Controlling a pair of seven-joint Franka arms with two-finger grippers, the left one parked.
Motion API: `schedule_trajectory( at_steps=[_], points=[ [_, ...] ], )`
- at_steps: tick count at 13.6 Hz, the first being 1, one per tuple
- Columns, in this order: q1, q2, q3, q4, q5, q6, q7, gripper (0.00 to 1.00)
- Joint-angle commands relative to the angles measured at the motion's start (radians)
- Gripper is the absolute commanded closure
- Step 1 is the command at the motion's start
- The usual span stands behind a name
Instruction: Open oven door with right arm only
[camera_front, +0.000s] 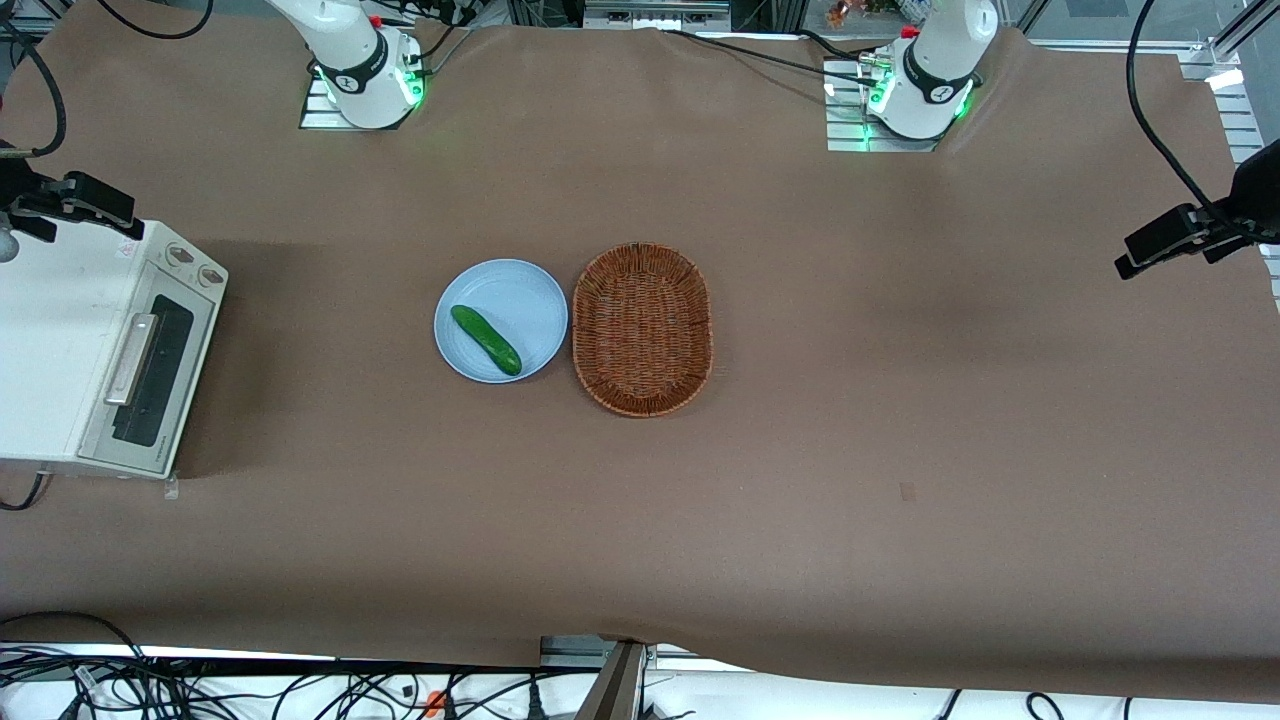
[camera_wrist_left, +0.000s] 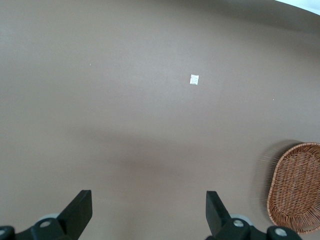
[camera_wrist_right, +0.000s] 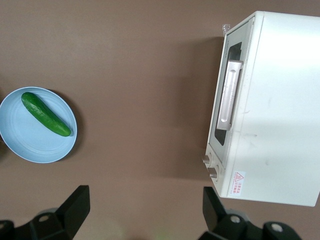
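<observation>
a red warning triangle sticker (camera_wrist_right: 238, 177) sits on the oven (camera_wrist_right: 280, 100) top near the knobs. its small print beside the triangle cannot be read.

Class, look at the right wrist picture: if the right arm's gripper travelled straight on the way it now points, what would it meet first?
Probably bare brown tablecloth: the open gripper aims between the oven door and the blue plate, though depth is unclear.

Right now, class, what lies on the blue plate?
One green cucumber lies on the blue plate; whatever is beneath it is covered. The open pincer hangs above the table, near the closed oven door.
</observation>
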Motion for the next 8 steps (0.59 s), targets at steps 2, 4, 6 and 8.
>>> schedule_trajectory(
  at_steps=[2, 4, 6, 8],
  points=[
    [-0.006, -0.009, 0.006, 0.003, -0.016, 0.015, 0.007, 0.0],
    [-0.004, -0.012, 0.008, 0.003, -0.019, 0.011, 0.008, 0.0],
    [-0.004, -0.015, 0.009, 0.003, -0.02, 0.008, 0.008, 0.0],
    [-0.004, -0.015, 0.006, 0.004, -0.019, 0.008, 0.008, 0.0]
  ],
)
